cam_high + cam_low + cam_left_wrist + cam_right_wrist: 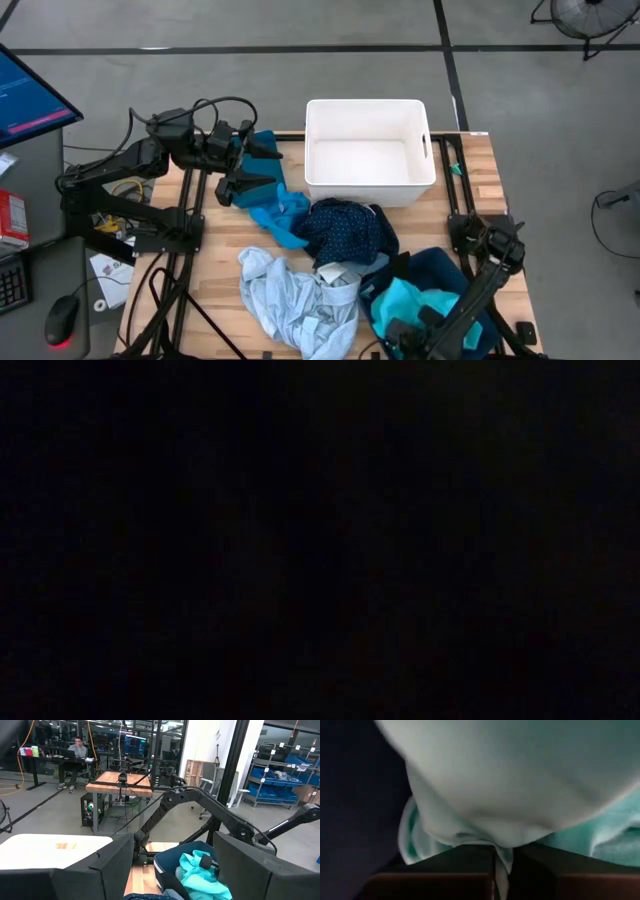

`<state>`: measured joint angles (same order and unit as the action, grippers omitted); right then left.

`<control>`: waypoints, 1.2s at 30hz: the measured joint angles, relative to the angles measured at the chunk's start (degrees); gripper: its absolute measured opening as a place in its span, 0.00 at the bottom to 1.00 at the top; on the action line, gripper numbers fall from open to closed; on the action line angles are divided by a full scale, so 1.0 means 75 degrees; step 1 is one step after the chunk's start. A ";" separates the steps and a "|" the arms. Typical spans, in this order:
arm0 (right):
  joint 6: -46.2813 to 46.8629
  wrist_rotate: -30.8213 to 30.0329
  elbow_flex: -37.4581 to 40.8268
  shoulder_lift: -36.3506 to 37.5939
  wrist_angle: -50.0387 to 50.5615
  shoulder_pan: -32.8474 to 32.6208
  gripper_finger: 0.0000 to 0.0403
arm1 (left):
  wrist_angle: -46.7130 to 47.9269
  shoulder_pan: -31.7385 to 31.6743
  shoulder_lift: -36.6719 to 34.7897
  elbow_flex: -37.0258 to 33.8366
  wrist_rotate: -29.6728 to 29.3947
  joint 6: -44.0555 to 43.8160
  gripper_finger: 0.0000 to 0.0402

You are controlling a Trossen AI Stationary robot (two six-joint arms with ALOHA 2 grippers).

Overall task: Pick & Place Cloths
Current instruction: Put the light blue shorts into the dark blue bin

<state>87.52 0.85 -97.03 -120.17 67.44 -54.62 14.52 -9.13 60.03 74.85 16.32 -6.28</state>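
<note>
The low view is black throughout; seemingly nothing can be made out.

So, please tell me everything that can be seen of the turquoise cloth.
The turquoise cloth is soft, crumpled fabric, bunched in loose folds. It lies inside a navy fabric bin at the table's near right corner, filling much of the opening. The right tool is down on it: in the right wrist view a thin fold is pinched between the two shut fingers. The left wrist view shows it from across the table.
</note>
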 joint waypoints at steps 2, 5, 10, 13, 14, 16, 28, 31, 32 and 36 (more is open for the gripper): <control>0.0297 0.0030 0.0424 0.0102 -0.0817 -0.0049 0.00 | 0.0001 0.0000 0.0000 0.0000 0.0000 0.0001 0.64; 0.0555 0.0113 0.1100 0.0370 -0.1809 -0.0080 0.00 | -0.0003 0.0000 0.0000 0.0000 0.0000 0.0002 0.64; 0.0571 0.0434 0.2134 0.1123 -0.2016 -0.0002 0.00 | -0.0021 0.0000 0.0000 0.0000 -0.0002 0.0001 0.64; 0.0766 0.0258 0.2551 0.1801 -0.1512 0.0097 0.03 | -0.0050 0.0000 0.0000 0.0000 0.0000 0.0002 0.64; 0.0774 0.0232 0.2634 0.2031 -0.1351 0.0137 0.05 | -0.0053 0.0000 0.0000 0.0000 0.0000 0.0002 0.64; 0.0736 0.0292 0.2745 0.2428 -0.1132 0.0203 0.12 | -0.0052 0.0000 0.0000 0.0000 0.0000 -0.0001 0.64; 0.1228 0.0035 0.2739 0.5054 -0.2325 0.0307 0.58 | -0.0023 0.0000 0.0000 0.0000 0.0000 0.0002 0.64; 0.1372 -0.1376 0.2731 0.5373 -0.1417 0.0339 0.53 | -0.0023 0.0000 0.0000 0.0000 0.0000 -0.0001 0.64; 0.1370 -0.1697 0.2731 0.5338 -0.0988 0.0375 0.48 | -0.0023 0.0000 0.0000 0.0000 0.0000 -0.0001 0.64; 0.0851 -0.1916 0.2881 0.4721 -0.0060 0.0585 0.16 | -0.0009 0.0000 0.0000 0.0000 0.0000 -0.0001 0.64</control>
<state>93.90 -13.52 -75.43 -84.76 66.99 -50.23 14.46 -9.13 60.03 74.85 16.32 -6.28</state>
